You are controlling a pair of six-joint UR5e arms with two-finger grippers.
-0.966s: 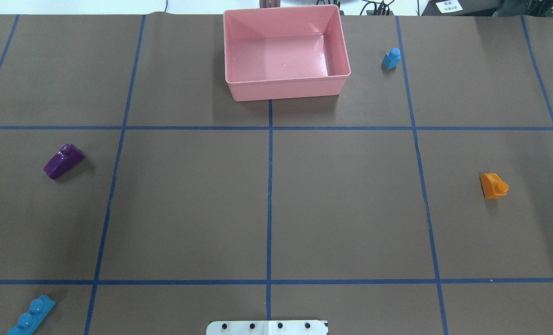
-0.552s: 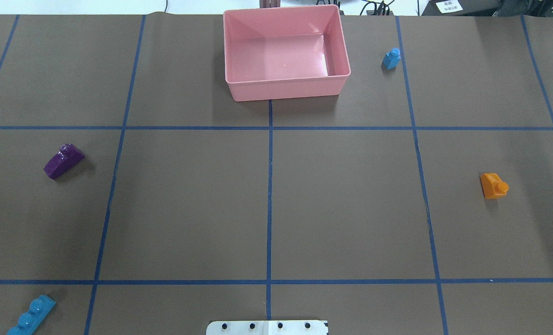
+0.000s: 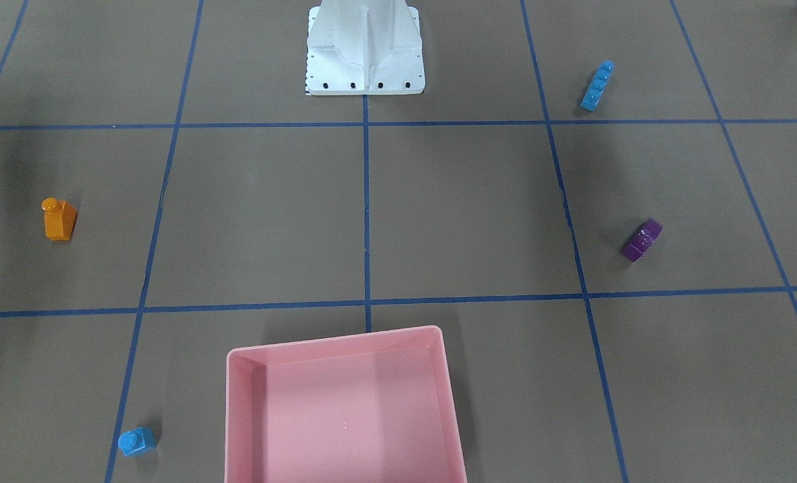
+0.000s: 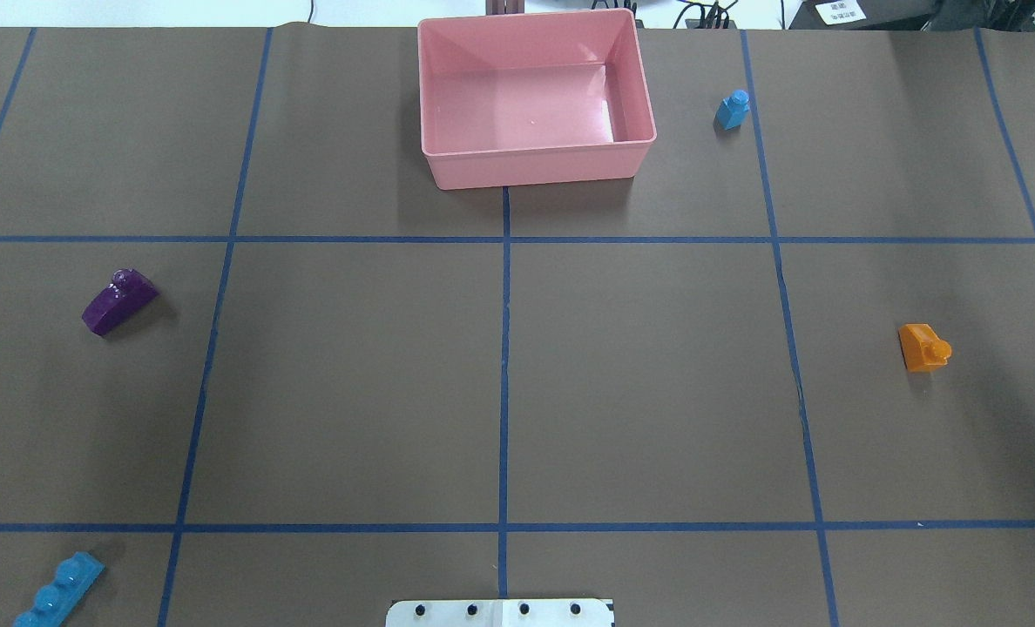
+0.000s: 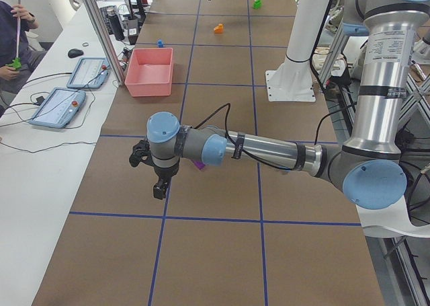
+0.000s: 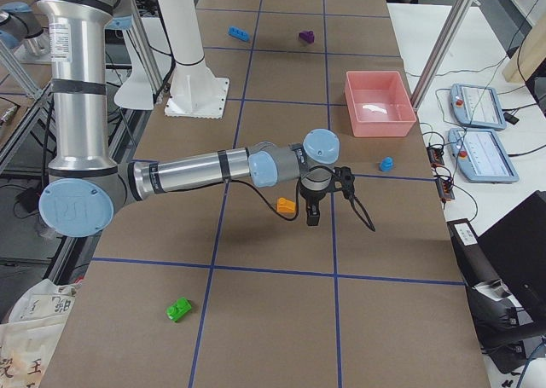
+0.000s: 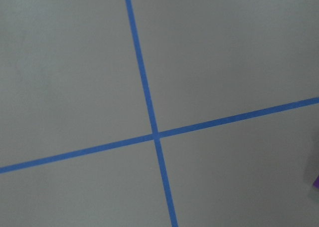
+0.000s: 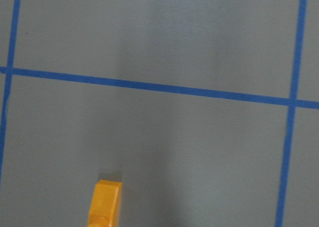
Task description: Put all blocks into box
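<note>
long blue brick [image 4: 57,592] and green brick [image 6: 178,309] nearest robot at opposite ends, purple brick [image 4: 118,300] and orange brick [image 4: 923,347] mid-depth, left gripper [image 5: 158,187] hovering near purple, right gripper [image 6: 310,216] just beside orange, can't tell finger state on either, tiny blue brick [image 4: 732,110] near pink box [image 4: 535,170] at far edge, outside it

Left arm [image 5: 269,151]: upper link upright, elbow bent, forearm stretched out level from the base, blue-capped wrist turned downward.
Left gripper [image 5: 159,189]: black, hanging with its fingers pointing straight down; jaw opening not discernible.
Right arm [image 6: 188,173]: like pose, forearm level, wrist bent down.
Right gripper [image 6: 312,217]: black, pointing down; jaw opening not discernible.
</note>
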